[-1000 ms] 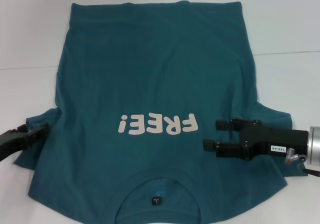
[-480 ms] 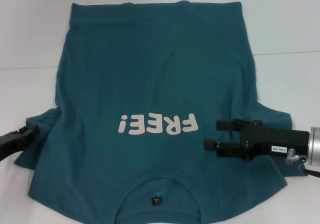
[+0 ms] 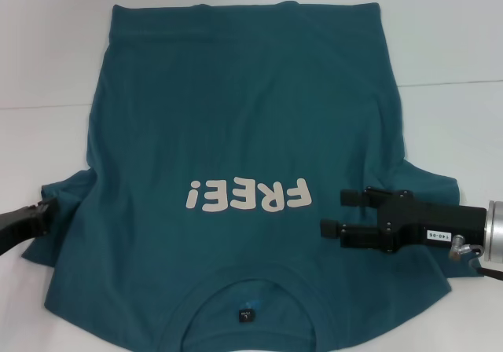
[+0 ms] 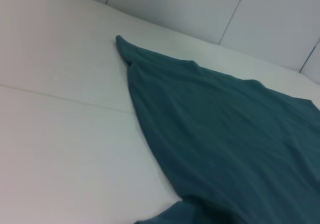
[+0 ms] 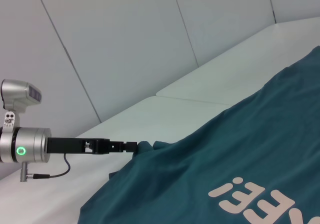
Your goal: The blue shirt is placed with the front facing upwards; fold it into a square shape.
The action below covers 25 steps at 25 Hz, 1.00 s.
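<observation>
I see the blue shirt (image 3: 244, 132) flat on the tabletop (image 3: 47, 53), lettering up. My right claw (image 3: 336, 213) hovers spread over its chest. My left claw (image 3: 43, 210) touches the sleeve edge; grip I cannot tell.

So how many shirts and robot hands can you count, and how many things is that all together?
Blue shirt: 1
End effectors: 2, the left end effector at a sleeve, the right end effector above the shirt
White table: 1
Total: 4
</observation>
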Tool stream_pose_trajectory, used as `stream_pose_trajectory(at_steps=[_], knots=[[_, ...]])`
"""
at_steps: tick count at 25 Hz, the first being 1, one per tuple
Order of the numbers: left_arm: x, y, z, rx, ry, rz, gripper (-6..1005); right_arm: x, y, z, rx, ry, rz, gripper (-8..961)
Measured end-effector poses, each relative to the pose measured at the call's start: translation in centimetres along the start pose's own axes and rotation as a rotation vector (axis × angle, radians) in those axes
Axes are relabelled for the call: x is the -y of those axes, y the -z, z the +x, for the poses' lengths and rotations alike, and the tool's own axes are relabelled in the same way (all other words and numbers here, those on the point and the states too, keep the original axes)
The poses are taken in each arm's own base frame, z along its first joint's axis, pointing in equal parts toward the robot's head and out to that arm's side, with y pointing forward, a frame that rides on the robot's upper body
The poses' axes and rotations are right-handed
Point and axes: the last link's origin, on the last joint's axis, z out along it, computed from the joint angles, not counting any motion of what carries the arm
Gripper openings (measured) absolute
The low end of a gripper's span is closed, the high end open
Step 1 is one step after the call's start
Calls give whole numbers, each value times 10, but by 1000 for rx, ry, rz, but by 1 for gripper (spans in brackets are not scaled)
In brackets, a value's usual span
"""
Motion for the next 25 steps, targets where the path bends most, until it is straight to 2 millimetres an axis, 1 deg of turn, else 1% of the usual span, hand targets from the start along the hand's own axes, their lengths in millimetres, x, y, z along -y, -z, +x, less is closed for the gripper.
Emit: stream_pose_trajectory(at_steps=[2, 9, 15, 21, 25], knots=[[0, 0, 1, -2, -2, -4, 2, 0, 0, 0, 0, -2, -1, 915], [1, 1, 2, -4, -8, 0, 3, -1, 0, 2, 0, -6, -2, 915], [7, 7, 4, -14, -14, 26, 3, -1, -1, 2, 0, -7, -3, 915], [18, 18, 6, -27, -9, 69, 3, -1, -1, 2, 10, -7, 1, 915], [28, 28, 12, -42, -17, 104, 4, -1, -3, 2, 12, -15, -2, 915]])
